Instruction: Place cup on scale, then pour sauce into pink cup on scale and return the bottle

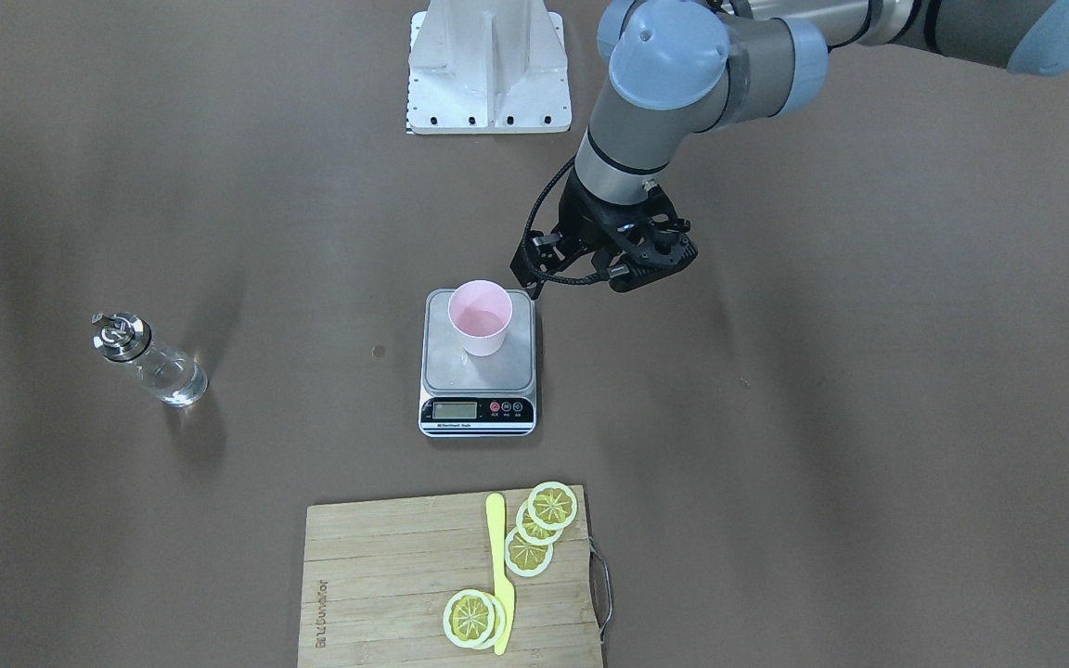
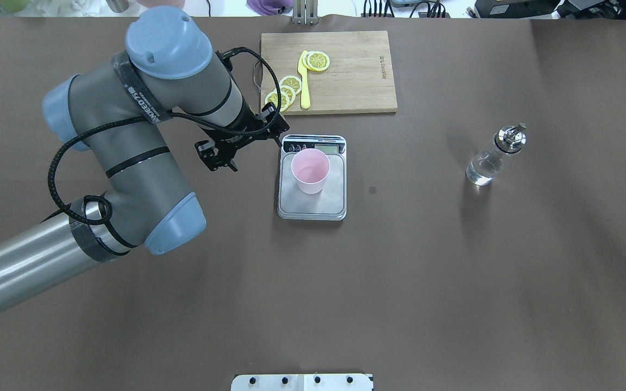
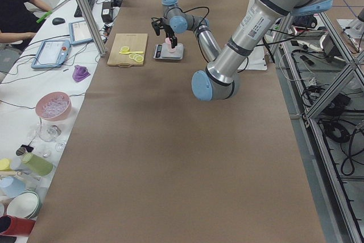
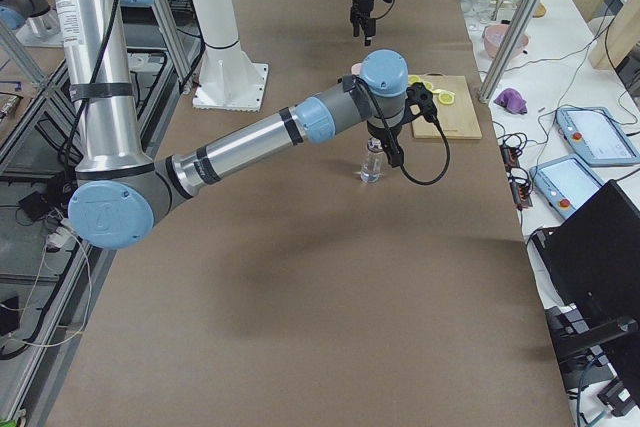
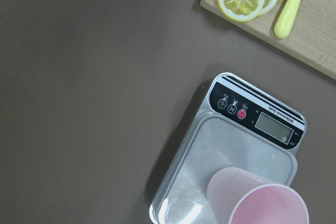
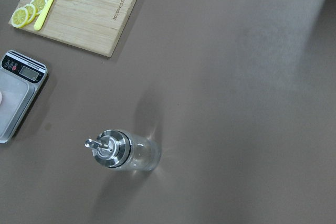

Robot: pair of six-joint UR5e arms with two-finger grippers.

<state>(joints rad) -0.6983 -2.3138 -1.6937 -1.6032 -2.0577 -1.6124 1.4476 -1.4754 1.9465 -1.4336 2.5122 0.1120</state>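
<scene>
The pink cup [image 1: 480,315] stands upright on the steel platform of the scale [image 1: 446,369] at mid-table, and nothing holds it. It also shows in the overhead view [image 2: 310,169] and the left wrist view [image 5: 257,200]. My left gripper [image 1: 590,274] hovers just beside the scale's rear corner, apart from the cup, and looks open and empty. The glass bottle [image 2: 489,160] with its silver pourer stands alone, with clear liquid in it. The right wrist view looks down on the bottle [image 6: 126,153]. The right gripper [image 4: 388,147] hangs above it; it is open.
A wooden cutting board [image 2: 356,76] with lemon slices [image 2: 290,89] and a yellow knife [image 2: 305,81] lies past the scale, near the table's far edge. The white robot base plate [image 1: 488,83] sits on the robot's side. Bare brown table lies between scale and bottle.
</scene>
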